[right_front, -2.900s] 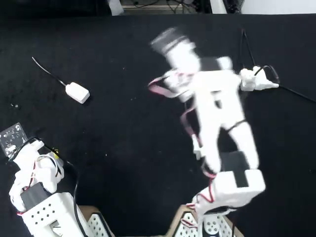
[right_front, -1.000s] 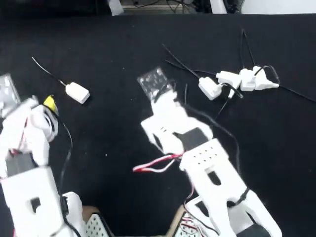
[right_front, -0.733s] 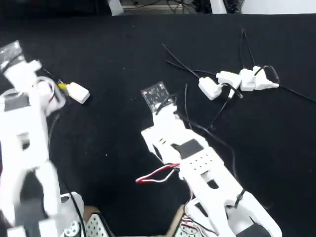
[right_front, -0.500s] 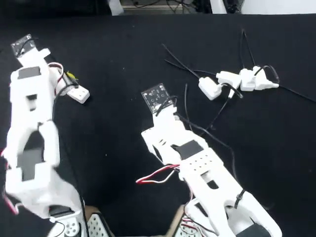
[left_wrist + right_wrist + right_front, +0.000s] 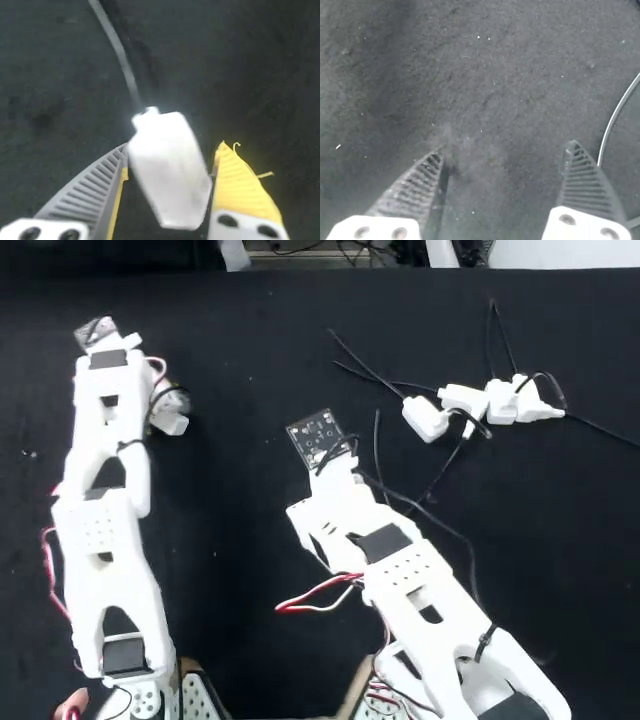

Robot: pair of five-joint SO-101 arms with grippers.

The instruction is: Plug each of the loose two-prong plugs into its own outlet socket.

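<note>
Plug (image 5: 170, 172) lies between the parted jaws of the left gripper (image 5: 173, 150).

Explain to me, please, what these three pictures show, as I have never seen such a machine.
These are two small white robot arms, the left arm and the right arm, at a black table. One picture looks down from above; the other two come from wrist cameras. A white plug lies by the left arm; more white plugs and sockets with thin cables lie farther off. The left gripper is open around that plug; the right gripper is open above the table.
</note>
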